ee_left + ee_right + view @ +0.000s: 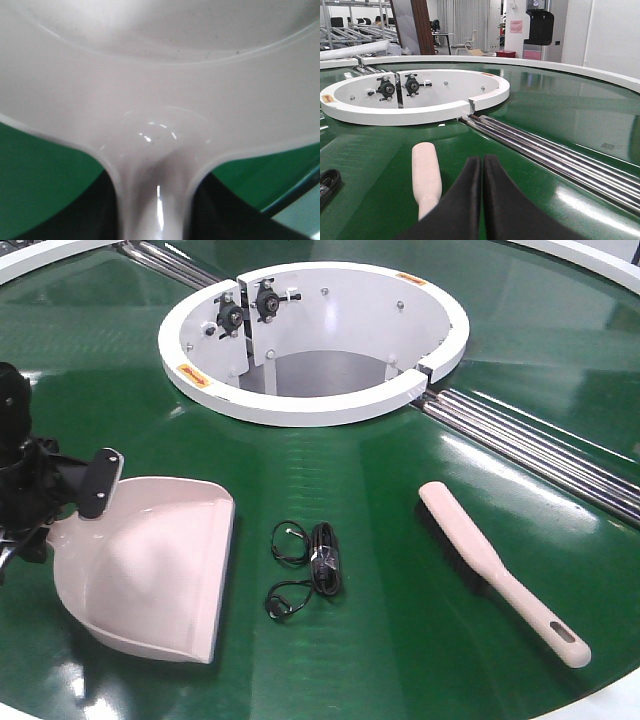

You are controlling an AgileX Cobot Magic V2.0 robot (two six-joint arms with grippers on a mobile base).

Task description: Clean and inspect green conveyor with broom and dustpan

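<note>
While the left end effector (155,202) pinches the dustpan (150,575) handle, the right end effector (482,172) is pressed together

The green conveyor (330,465) is a glossy belt with a white ring opening (310,405) up top. Spread on it, left to right: the dustpan (160,575), a coiled black cable (310,565), and the broom (495,570) lying flat, all apart.

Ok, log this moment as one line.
left gripper shut on dustpan handle | right gripper shut, empty, by broom | broom lying on green conveyor | black cable between dustpan and broom
</note>
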